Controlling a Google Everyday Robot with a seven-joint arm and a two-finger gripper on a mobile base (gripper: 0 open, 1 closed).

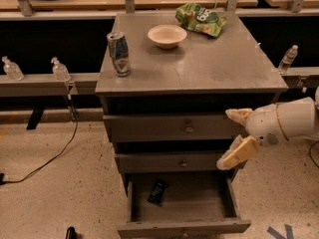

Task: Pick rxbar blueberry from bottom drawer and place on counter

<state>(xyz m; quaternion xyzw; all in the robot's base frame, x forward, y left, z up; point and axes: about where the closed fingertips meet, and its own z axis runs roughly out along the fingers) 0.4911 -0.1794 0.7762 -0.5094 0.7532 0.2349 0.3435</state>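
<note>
The bottom drawer [183,227] is pulled open at the foot of the grey cabinet. The rxbar blueberry [157,192], a small dark bar with white print, lies flat on the drawer floor at its left side. The counter [209,63] is the grey cabinet top. My gripper [234,136] comes in from the right, in front of the cabinet's right edge at the height of the middle drawer. Its two cream fingers are spread apart and hold nothing. It is above and to the right of the bar, well apart from it.
On the counter stand a drink can [118,54] at the front left, a white bowl [167,36] at the back middle and a green chip bag [200,19] at the back right. The two upper drawers [174,128] are closed. A black cable [55,153] runs over the floor at the left.
</note>
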